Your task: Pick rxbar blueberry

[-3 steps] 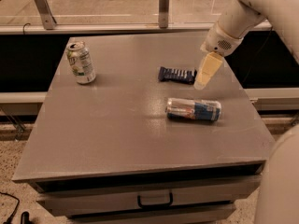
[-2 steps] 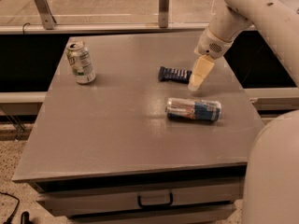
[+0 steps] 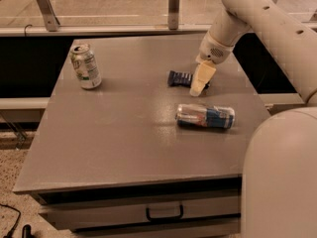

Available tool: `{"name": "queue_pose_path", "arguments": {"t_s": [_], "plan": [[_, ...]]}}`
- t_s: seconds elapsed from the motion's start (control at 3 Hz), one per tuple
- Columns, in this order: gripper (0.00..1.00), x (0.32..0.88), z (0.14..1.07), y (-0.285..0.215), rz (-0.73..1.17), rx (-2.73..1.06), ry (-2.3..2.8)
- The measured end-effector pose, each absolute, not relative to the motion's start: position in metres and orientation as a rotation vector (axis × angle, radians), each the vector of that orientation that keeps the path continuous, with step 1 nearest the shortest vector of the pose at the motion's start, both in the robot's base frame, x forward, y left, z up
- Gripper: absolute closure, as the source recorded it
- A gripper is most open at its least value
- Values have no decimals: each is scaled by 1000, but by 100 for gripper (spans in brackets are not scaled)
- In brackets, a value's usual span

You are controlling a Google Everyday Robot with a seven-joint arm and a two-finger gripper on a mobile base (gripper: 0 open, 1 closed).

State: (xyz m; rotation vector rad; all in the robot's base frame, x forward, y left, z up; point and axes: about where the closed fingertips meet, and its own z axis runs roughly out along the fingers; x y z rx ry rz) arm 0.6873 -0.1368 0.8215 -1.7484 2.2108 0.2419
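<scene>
Gripper over rxbar blueberry

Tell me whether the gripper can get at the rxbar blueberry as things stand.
Probably yes: the gripper is at one end of the rxbar blueberry, nothing lies between, and the silver-and-blue can lies apart.

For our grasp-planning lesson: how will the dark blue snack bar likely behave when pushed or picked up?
The rxbar blueberry lies flat on the table, so it should slide rather than roll or tip. Small and thin, it is probably light; its wrapper may be slippery. The gripper is at its right end as seen here.
</scene>
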Motion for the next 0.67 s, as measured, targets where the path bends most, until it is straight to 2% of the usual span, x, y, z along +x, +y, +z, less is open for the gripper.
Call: {"name": "queue_pose_path", "arguments": {"t_s": [0.67], "plan": [[59,688,824,-126,263,-1756,2216]]}}
